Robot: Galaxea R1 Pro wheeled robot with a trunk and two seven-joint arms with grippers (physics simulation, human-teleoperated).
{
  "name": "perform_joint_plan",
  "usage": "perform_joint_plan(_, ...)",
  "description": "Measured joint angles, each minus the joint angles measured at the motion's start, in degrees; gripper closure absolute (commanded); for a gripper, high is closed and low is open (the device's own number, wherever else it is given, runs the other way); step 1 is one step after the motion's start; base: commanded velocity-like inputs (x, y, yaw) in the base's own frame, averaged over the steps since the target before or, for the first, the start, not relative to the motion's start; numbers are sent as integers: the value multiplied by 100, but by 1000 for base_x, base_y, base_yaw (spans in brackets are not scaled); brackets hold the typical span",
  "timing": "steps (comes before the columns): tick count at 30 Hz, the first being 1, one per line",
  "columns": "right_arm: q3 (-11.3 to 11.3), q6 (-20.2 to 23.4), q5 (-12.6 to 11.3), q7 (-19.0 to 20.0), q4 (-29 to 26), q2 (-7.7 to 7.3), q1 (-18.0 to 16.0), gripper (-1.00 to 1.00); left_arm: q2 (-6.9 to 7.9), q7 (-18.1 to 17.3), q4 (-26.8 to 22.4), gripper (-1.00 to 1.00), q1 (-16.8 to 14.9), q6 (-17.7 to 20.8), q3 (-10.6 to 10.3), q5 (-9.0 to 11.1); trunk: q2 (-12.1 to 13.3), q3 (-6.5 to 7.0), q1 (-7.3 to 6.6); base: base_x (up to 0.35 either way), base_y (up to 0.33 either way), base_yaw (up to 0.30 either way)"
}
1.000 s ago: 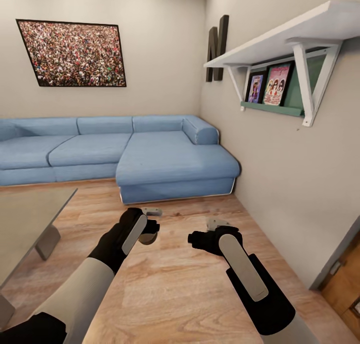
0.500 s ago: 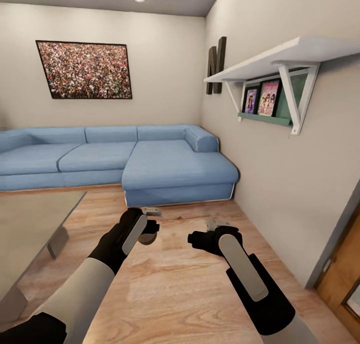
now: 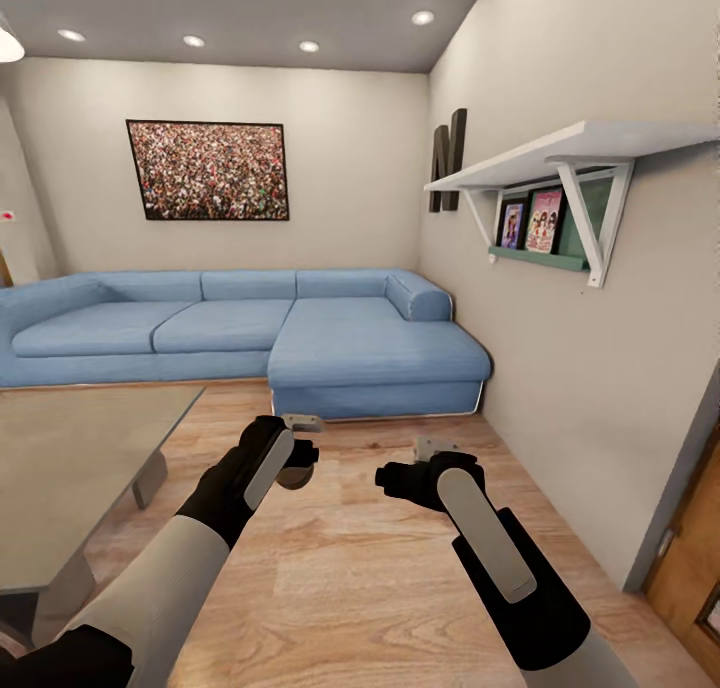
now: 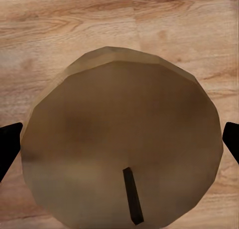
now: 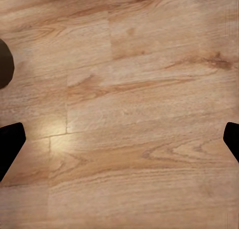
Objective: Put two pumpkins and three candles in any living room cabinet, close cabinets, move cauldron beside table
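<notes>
My left gripper [image 3: 297, 455] hangs over the wood floor, shut on a candle [image 3: 294, 477]. In the left wrist view the candle [image 4: 119, 114] is a stubby tan cylinder seen from above with a dark wick, and it sits between the two black fingertips [image 4: 9, 145] of the left gripper [image 4: 119, 141]. My right gripper [image 3: 405, 478] hovers beside it at the same height. In the right wrist view the right gripper [image 5: 119, 141] is open, with bare floor between its fingers. A low grey table [image 3: 70, 458] stands at the left.
A blue corner sofa [image 3: 300, 328] runs along the far wall. A white bracket shelf [image 3: 560, 148] juts from the right wall at head height. A wooden door [image 3: 690, 568] sits at the lower right. Open wood floor [image 3: 350, 588] lies between table and right wall.
The whole view has tilted up and swung slightly, bringing the ceiling lights and more of the table into sight. Both arms keep the same pose, and the candle stays in the left gripper.
</notes>
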Motion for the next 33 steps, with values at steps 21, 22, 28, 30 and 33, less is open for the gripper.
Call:
perform_joint_plan(21,0,-1,0,0,0,0,3,-100,0,1,3,100,0,1,1,-2,764,386,-422,-2,0,1)
perform_joint_plan(22,0,-1,0,0,0,0,3,-100,0,1,2,100,0,0,3,-1,804,404,-444,0,0,0)
perform_joint_plan(28,0,-2,-3,0,0,0,3,-100,0,1,0,100,0,0,8,-1,1045,511,-576,0,0,0)
perform_joint_plan(30,0,-1,-2,0,0,0,1,-100,0,1,0,100,0,0,8,-1,1125,547,-620,0,0,0)
perform_joint_plan(33,0,-3,-1,0,0,0,2,-100,2,1,0,100,0,0,9,0,1245,601,-686,0,0,0)
